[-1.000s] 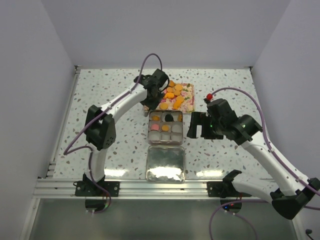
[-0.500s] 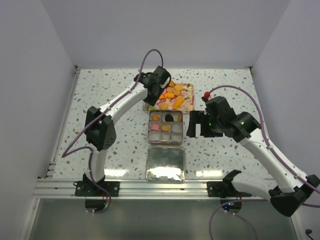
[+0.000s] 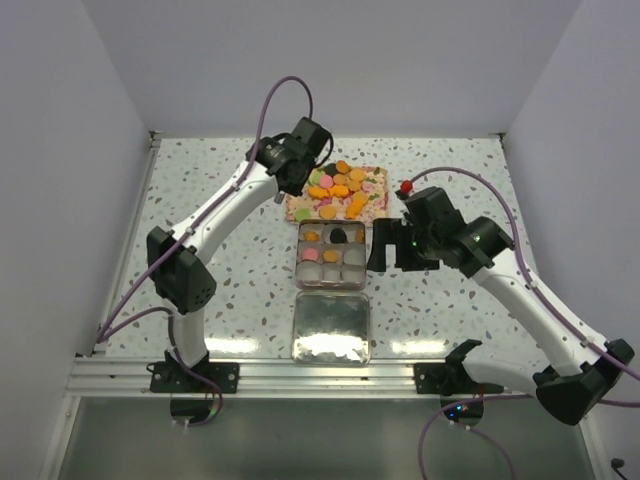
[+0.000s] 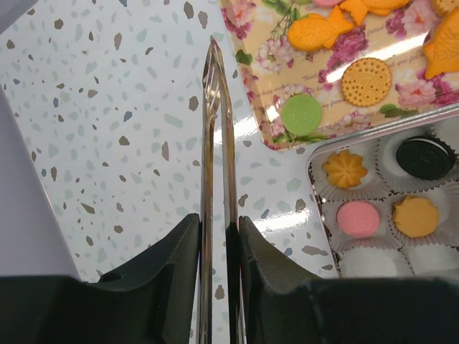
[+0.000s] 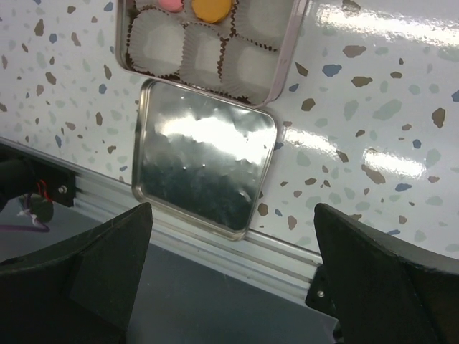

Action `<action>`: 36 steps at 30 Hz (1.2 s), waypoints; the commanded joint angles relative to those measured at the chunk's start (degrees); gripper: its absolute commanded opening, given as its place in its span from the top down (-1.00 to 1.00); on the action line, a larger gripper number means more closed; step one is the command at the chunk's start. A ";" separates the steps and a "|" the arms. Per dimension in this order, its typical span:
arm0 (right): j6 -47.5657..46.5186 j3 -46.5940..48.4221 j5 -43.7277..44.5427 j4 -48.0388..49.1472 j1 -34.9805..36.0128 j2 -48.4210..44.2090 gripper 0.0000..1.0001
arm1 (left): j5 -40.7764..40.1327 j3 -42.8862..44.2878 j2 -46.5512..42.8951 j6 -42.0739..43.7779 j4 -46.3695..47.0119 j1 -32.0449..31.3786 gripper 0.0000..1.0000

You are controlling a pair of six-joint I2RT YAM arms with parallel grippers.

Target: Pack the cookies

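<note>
Since a second ago the left arm has swung its elbow out to the left and drawn the left gripper back off the left edge of the floral-patterned rectangular tray. The right gripper has edged a little closer to the tin. We note the left gripper clamped on long thin metal tweezers. Their blades are nearly together at the tips, over the white speckled table just left of the tray. The small flat cookies, mostly orange with some pink and green, lie crowded on the tray. The left wrist view shows a round green one at the tray's corner nearest the tin. The square silver tin sits just on the near side of the tray and is lined with white paper cups. Its far row holds an orange cookie, a black one and what looks like a second orange. The middle row holds a pink and an orange, and the other cups show only paper. A shiny square metal lid lies flat just nearer than the tin, by the table's near edge. The right gripper hangs to the right of the tin and apart from it, fingers spread wide and gripping nothing. In the top view the left arm's black wrist overhangs the tray's far-left corner and hides it.
</note>
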 commanded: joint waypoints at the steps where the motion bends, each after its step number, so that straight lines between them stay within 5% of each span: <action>1: -0.35 4.11 -3.44 4.01 -0.09 2.97 -0.97 | 0.87 2.56 -4.04 -1.25 0.66 0.47 0.36; 6: 2.27 9.73 -10.21 10.95 0.00 8.60 -0.98 | 8.15 5.11 -6.59 -1.95 2.85 0.39 0.35; 14: 10.44 31.70 -14.51 15.53 -1.57 23.28 -0.97 | 12.65 0.55 -13.18 -1.78 8.21 0.39 0.33; 21: 31.43 27.15 -19.79 31.42 -7.12 26.53 -0.97 | 12.04 -1.74 -16.52 -2.39 10.24 0.56 0.32; 36: 46.23 27.49 -25.77 42.96 -7.21 35.94 -0.97 | 13.09 -5.69 -21.00 -2.39 14.19 0.47 0.33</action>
